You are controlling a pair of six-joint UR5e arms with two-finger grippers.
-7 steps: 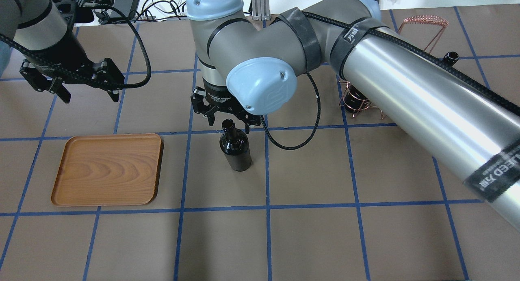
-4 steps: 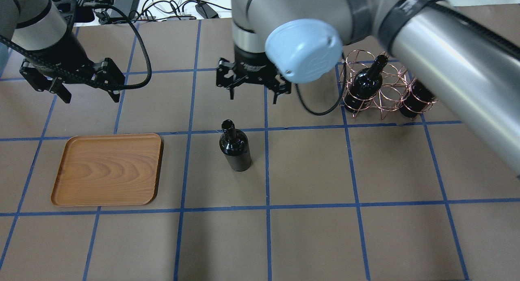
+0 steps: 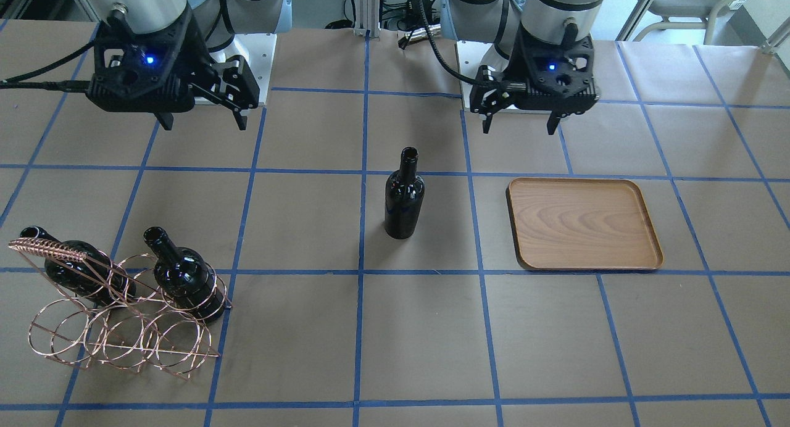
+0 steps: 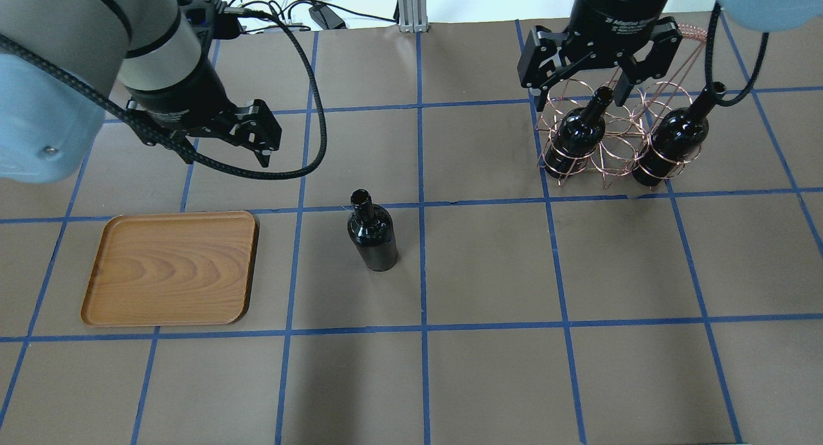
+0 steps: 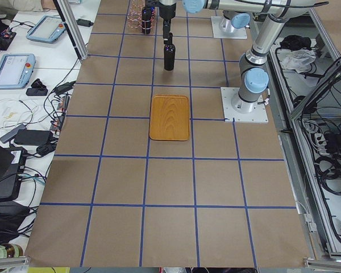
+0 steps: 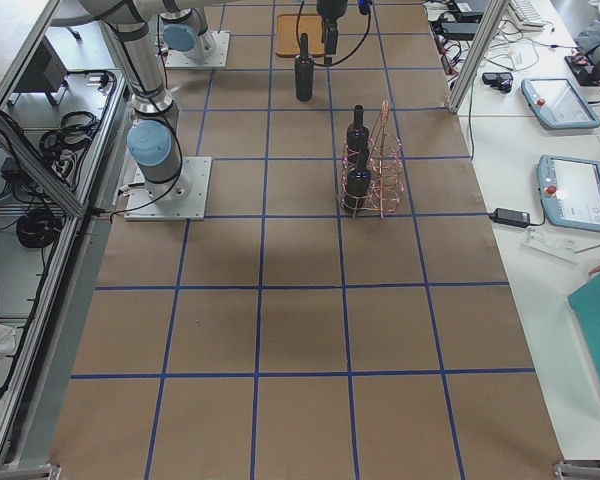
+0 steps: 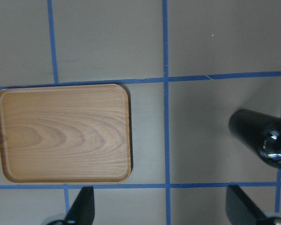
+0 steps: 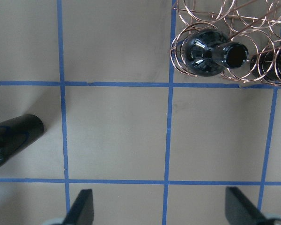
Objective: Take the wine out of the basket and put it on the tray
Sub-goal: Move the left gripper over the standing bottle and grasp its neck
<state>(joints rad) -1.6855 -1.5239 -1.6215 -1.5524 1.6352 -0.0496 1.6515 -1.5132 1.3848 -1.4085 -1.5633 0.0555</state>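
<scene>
A glossy near-black glass wine bottle [image 4: 371, 231] stands upright on the brown worktop [image 4: 488, 265], apart from the flat brown wood-grain tray [image 4: 170, 268]. The copper wire basket [image 4: 611, 150] holds two identical tilted bottles [image 4: 578, 133].

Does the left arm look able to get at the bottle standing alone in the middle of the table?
Probably yes. The left end effector hangs open above the table near the tray, and nothing stands between it and the standing bottle, whose neck is free on all sides.
</scene>
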